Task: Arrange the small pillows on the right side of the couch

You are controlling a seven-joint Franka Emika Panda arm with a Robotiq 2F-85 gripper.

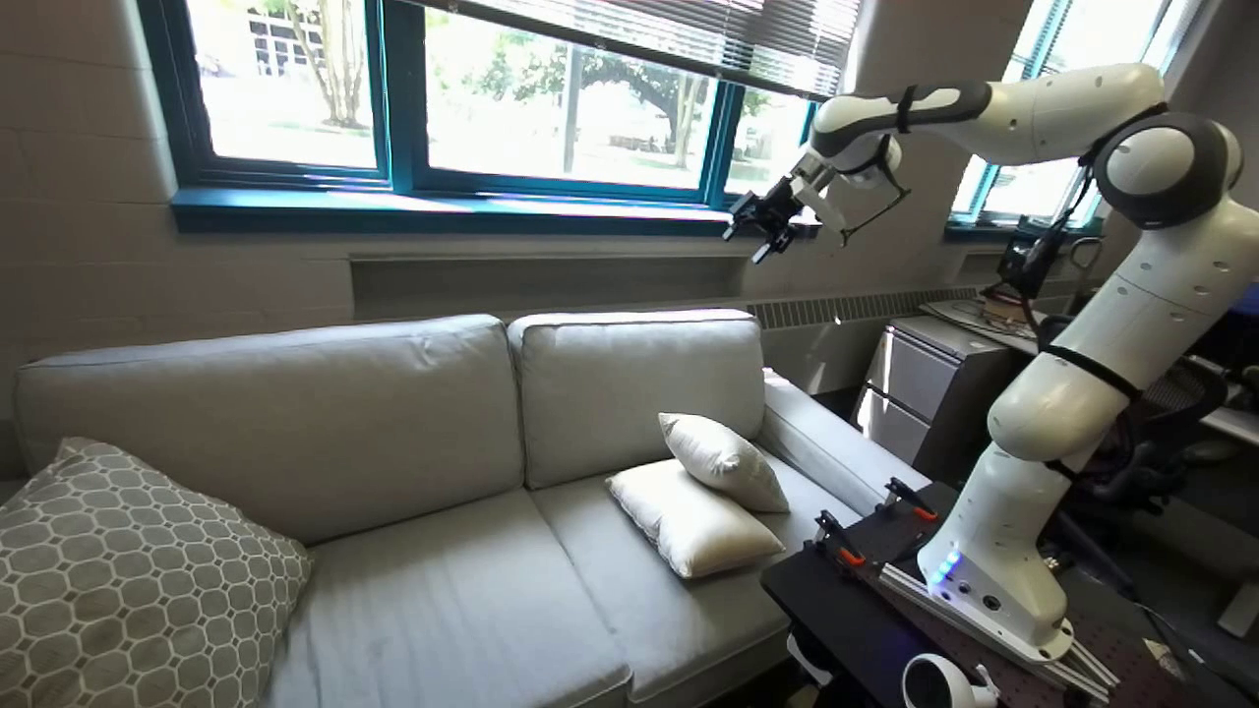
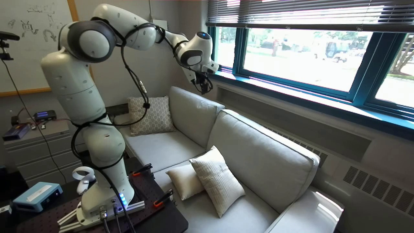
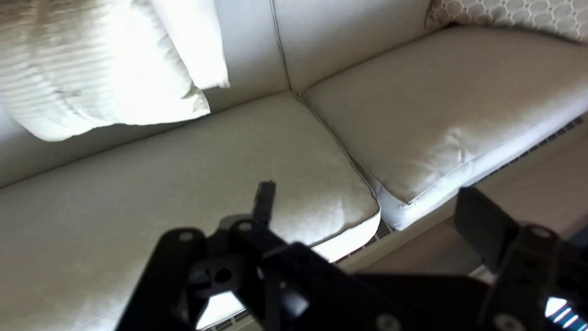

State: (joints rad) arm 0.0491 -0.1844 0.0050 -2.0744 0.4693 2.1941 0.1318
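Two small cream-white pillows rest on the seat at the right end of the couch point(image 1: 433, 590), close to its armrest in an exterior view. The lower pillow point(image 1: 679, 521) lies flat, and the upper pillow point(image 1: 725, 462) leans tilted on it. Seen from the opposite side, the leaning striped pillow point(image 2: 216, 181) partly covers the flatter pillow point(image 2: 185, 182). In the wrist view the striped pillow point(image 3: 87, 69) and part of the paler pillow point(image 3: 197, 41) fill the upper left. My gripper point(image 1: 745, 245) hangs high above the couch's backrest near the window, jaws wide apart, holding nothing, well away from both pillows.
A larger grey-white patterned pillow point(image 1: 148, 570) sits at the couch's far end. Behind the backrest run the blue window sill point(image 2: 310, 97) and a wall radiator vent point(image 2: 378, 187). The black table point(image 1: 826, 600) carrying the arm's base stands against the couch front, with clamps on its edge.
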